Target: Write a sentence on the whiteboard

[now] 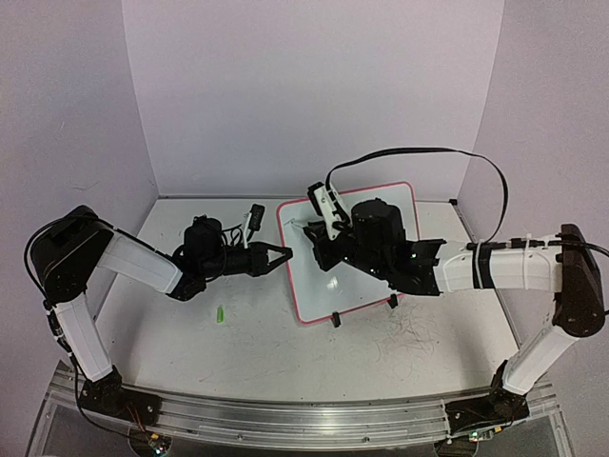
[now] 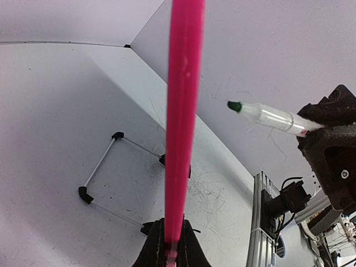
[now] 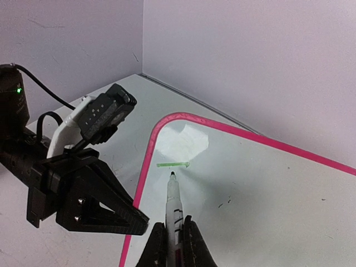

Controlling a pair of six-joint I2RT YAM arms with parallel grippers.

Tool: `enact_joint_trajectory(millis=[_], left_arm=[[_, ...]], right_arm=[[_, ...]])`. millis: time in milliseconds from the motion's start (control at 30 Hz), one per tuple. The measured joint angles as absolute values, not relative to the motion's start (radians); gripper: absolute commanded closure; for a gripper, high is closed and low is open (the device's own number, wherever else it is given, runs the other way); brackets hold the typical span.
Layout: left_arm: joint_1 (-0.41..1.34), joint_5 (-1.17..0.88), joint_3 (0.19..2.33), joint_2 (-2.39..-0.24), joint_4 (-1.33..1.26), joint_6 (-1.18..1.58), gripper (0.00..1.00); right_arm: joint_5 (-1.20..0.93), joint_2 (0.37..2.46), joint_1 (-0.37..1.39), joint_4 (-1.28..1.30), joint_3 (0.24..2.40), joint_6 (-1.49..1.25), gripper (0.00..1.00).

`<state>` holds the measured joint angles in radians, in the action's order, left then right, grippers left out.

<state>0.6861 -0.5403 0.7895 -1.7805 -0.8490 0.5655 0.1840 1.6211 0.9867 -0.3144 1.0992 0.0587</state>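
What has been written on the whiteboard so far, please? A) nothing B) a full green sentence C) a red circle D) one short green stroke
D: the right wrist view shows only one short green stroke on the whiteboard, just beyond the tip of the marker held in the right fingers.

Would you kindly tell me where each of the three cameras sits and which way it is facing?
Top external: fixed high behind the robot, looking down at the small white board with pink rim; the left gripper and right gripper both show.
Left wrist: rides the left gripper, facing along the board's edge, which its own fingers clamp.
Right wrist: rides the right gripper, facing down its clear green-tipped marker at a short green stroke.
Shared: both wrist views show the marker and the pink rim.
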Motion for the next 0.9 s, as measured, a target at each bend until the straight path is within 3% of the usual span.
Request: enact_joint_trajectory(millis=[900], left_arm=[[0.686,-0.545,0.789,-1.779,-0.849,0.565,1.0]], right_arm=[[0.202,1.66,0.987,-0.313,1.137,0.06,1.0]])
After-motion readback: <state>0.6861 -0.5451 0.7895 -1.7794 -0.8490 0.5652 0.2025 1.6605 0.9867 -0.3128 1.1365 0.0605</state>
